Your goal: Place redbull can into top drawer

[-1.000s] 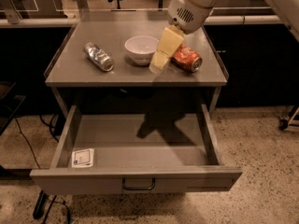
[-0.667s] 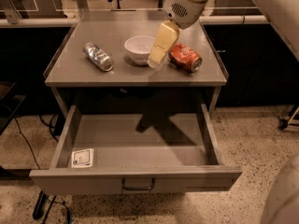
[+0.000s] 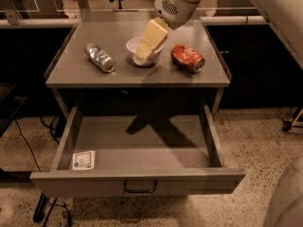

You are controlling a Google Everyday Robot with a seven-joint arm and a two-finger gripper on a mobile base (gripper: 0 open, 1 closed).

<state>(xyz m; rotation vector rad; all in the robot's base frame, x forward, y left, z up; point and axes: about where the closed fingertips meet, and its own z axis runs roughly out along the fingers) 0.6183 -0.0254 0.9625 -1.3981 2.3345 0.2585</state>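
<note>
Camera view: redbull can point(image 3: 100, 57) lies left of hand point(image 3: 143, 56) over bowl point(image 3: 131, 45); hand's opening unclear.

The tool point(image 3: 143, 54) is hanging right over the white bowl point(image 3: 132, 47), covering its middle and right rim so that only the left part of its inside is showing. The arm point(image 3: 177, 1) behind the bowl is running off the top edge. Left of the bowl, the redbull can point(image 3: 100, 57) is showing marks too small to read, as is the white sticker point(image 3: 84, 160) in the top drawer point(image 3: 189, 181) well in front of the bowl. The drawer's rear is lying hidden under the surface point(image 3: 123, 74) carrying the bowl, and a pale blurred robot part point(image 3: 289, 197) far front-right of the bowl is being cut off at the corner.
</note>
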